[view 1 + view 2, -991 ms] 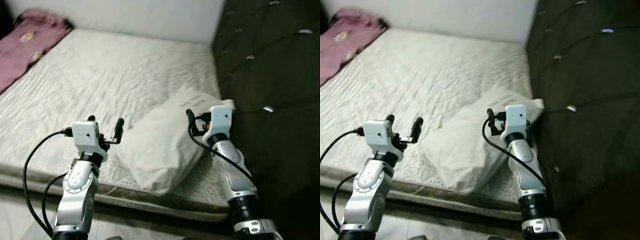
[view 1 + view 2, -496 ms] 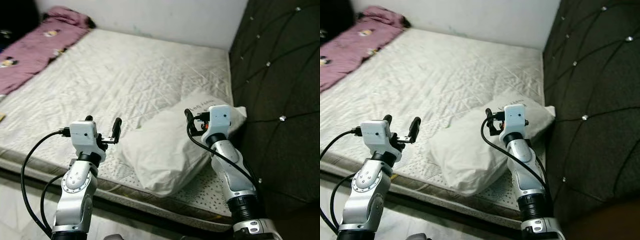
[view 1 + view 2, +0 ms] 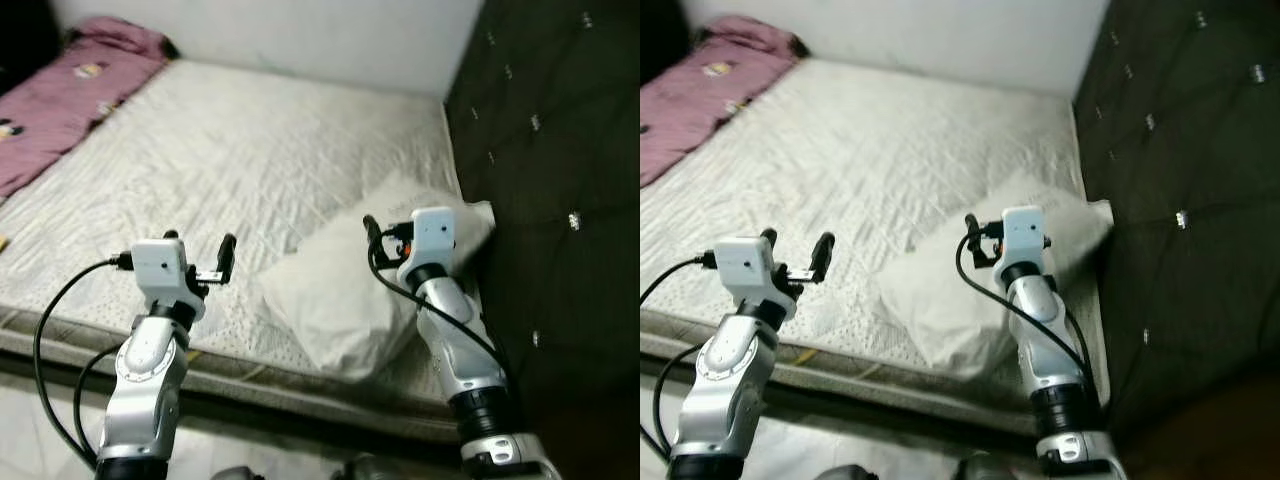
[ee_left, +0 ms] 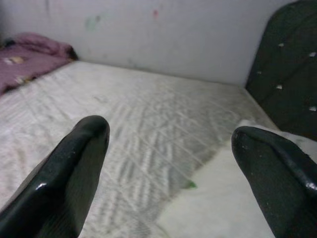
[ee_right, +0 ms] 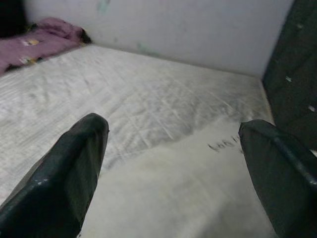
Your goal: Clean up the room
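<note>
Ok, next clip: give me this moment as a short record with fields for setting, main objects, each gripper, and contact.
setting: bare white mattress against a dark tufted headboard
pillow: white pillow lying at the headboard end
blanket: pink blanket at the mattress's far left edge
left gripper: left gripper open, raised over the mattress's near edge
right gripper: right gripper open, raised above the pillow
contact: neither gripper holds anything

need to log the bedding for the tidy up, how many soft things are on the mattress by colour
white: 1, the pillow lying by the dark headboard
pink: 1, the blanket at the far corner of the mattress
total: 2
Both end effectors, left and right, hang open, the left above the near edge and the right above the pillow, holding nothing.
</note>
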Controlling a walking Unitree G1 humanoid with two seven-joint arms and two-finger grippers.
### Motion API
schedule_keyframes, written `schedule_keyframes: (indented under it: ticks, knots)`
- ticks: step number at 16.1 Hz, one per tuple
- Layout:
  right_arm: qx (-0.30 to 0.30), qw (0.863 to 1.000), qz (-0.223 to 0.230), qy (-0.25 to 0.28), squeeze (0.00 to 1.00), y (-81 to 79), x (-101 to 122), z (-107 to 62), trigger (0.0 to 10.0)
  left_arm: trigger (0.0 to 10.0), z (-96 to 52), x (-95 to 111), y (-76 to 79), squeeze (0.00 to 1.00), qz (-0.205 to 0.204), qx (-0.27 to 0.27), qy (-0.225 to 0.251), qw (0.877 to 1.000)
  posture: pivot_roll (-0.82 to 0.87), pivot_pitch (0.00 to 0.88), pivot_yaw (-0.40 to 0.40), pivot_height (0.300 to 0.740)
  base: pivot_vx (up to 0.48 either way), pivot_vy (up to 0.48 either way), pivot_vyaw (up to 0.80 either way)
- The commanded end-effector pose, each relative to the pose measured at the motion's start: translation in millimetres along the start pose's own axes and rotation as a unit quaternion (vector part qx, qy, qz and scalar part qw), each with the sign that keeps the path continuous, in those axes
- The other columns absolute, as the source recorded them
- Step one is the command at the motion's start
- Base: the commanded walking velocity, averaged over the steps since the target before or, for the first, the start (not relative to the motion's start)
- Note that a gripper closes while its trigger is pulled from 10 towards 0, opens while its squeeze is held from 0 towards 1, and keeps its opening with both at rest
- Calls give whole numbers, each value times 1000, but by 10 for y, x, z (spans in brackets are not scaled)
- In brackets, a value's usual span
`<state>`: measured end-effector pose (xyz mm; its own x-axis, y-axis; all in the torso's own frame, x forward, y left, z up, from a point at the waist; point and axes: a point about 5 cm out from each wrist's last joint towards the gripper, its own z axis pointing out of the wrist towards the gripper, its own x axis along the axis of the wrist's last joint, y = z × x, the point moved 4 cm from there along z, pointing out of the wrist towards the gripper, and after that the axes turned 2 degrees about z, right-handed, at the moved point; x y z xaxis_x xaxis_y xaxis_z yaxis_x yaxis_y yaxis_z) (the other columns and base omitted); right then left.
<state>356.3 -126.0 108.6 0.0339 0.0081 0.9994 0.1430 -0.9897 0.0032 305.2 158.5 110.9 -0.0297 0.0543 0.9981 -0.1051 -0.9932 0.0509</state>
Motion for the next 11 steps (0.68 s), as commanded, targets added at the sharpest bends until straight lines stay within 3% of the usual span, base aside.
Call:
schedule_keyframes:
  ticks: [1,6,8,11]
  knots:
    - [-5,1000,5,1,0,27,17,12,10000,10000,-15,5,3,0,8,-5,1,1000,-79,0,-27,740,0,0,0]
    - [-4,1000,5,-1,0,21,10,12,10000,10000,-23,29,11,0,5,-9,9,1000,-78,0,-27,740,0,0,0]
    - [-3,1000,5,-3,0,20,2,11,10000,10000,-25,30,18,0,3,-11,11,1000,-78,0,-27,740,266,0,0]
    - [-3,1000,6,-4,0,19,-3,8,10000,10000,-34,30,22,0,3,-13,11,1000,-77,0,-27,740,325,0,-556]
